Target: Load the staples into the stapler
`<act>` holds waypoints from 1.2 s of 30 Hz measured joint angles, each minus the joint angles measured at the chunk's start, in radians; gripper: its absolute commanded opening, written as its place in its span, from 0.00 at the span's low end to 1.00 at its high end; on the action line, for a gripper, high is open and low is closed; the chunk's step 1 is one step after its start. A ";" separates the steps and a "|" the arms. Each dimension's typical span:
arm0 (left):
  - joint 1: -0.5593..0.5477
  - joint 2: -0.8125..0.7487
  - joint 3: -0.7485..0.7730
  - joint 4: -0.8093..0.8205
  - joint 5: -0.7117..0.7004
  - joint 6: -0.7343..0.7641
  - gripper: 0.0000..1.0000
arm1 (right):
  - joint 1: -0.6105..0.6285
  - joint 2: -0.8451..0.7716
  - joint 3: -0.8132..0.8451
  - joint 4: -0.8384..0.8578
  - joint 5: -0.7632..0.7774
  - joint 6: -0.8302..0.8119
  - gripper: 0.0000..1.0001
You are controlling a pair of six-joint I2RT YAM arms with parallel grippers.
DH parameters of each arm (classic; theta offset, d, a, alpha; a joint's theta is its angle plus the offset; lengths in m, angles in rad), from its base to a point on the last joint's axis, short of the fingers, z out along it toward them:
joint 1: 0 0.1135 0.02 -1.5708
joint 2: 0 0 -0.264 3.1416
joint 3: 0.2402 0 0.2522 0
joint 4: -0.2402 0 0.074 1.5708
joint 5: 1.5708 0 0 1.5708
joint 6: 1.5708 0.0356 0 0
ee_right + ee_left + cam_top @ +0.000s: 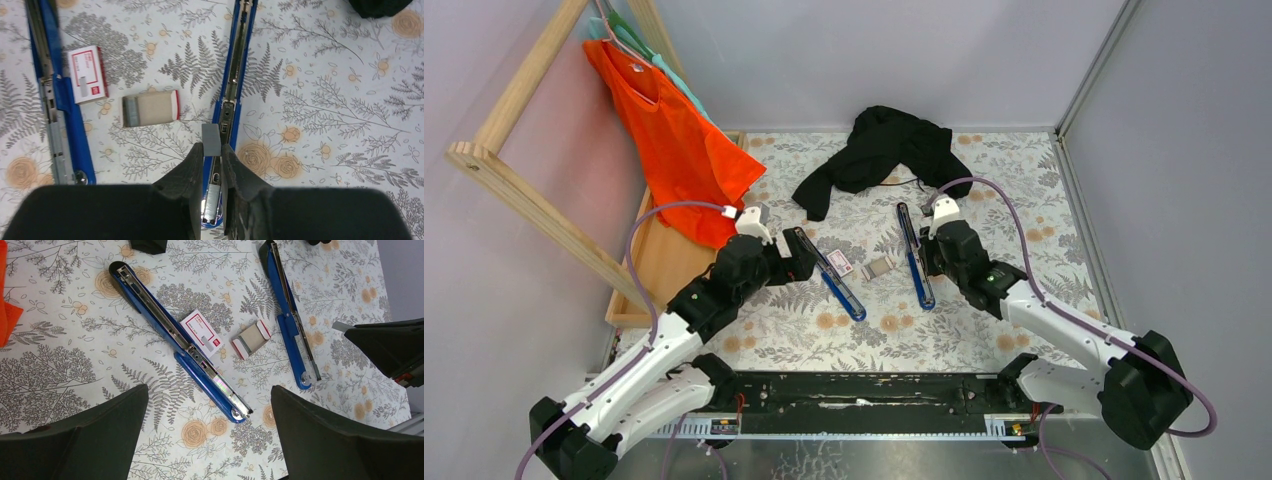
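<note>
Two blue staplers lie open on the floral cloth: the left stapler (829,277) (180,340) and the right stapler (914,255) (231,80). Between them lie the white-and-red staple box (841,264) (201,332) (87,74) and its small tray (879,267) (251,338) (150,108). My right gripper (929,255) (212,146) is shut on a short grey staple strip (211,139), held just over the right stapler's open channel. My left gripper (792,260) (208,392) is open and empty by the left stapler's far end.
A black garment (879,150) lies at the back centre. An orange shirt (674,140) hangs from a wooden rack (524,195) at the left, with a wooden base (659,265) beneath. Grey walls enclose the table.
</note>
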 measured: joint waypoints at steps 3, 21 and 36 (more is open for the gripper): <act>0.000 0.000 -0.004 0.000 -0.007 -0.010 1.00 | 0.000 0.029 -0.007 0.005 0.032 0.013 0.16; 0.000 0.024 -0.036 0.024 -0.026 -0.037 1.00 | 0.000 0.144 -0.029 0.016 0.047 0.074 0.16; 0.000 0.034 -0.043 0.043 -0.026 -0.042 1.00 | 0.000 0.192 -0.032 -0.005 0.057 0.126 0.16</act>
